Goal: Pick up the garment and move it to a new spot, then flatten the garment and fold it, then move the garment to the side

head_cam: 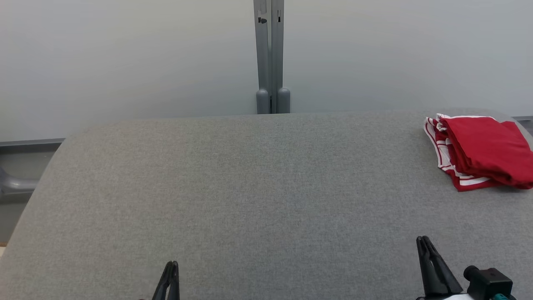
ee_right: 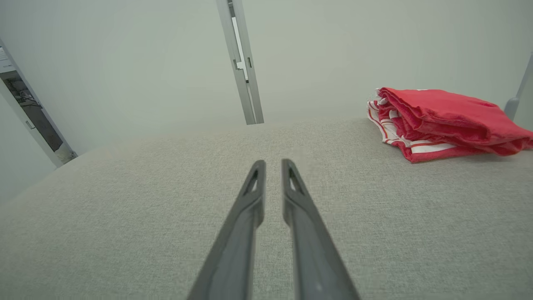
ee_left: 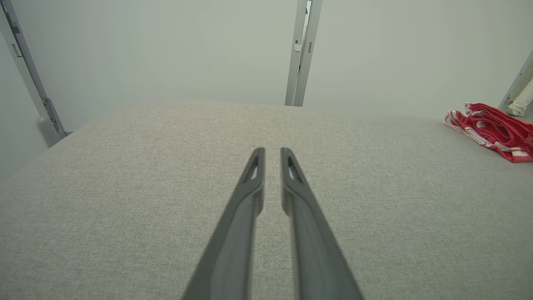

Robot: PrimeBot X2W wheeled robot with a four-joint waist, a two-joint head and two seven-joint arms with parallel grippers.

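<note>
Item: one folded red garment with white striped trim [head_cam: 483,150], which lay in a compact bundle at the far right edge of the grey fabric-covered table [head_cam: 250,187], well apart from both grippers and touched by neither. The left gripper [ee_left: 272,152], with two long dark fingers, sat low over the table's near edge, jaws drawn to a narrow gap with nothing between them. The right gripper [ee_right: 272,164] sat at the near right, likewise narrowly parted and empty, with the garment ahead and to its right.
</note>
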